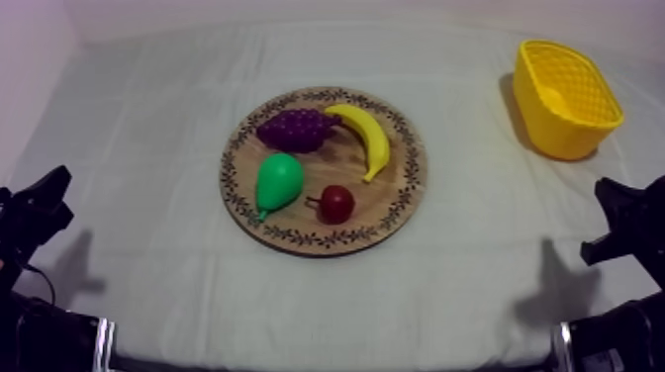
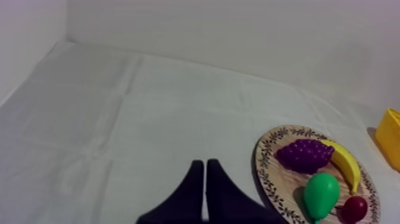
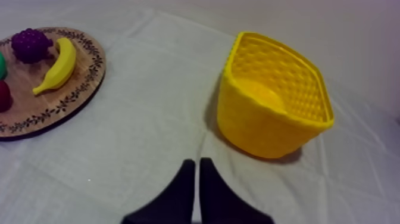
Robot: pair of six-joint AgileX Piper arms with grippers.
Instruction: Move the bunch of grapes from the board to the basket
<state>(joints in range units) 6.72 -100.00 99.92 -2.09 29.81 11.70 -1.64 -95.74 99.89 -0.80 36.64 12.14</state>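
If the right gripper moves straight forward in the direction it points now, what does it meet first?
Probably nothing: the right gripper, shut, points at bare cloth between the wooden board and the yellow basket, nearer the basket.

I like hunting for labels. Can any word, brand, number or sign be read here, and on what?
None: no text can be read in any view.
The board has a leaf-like ornament on its rim, not letters.
The basket has a mesh pattern and no label.
The grapes, banana, pear, small red fruit and cloth show no marks.
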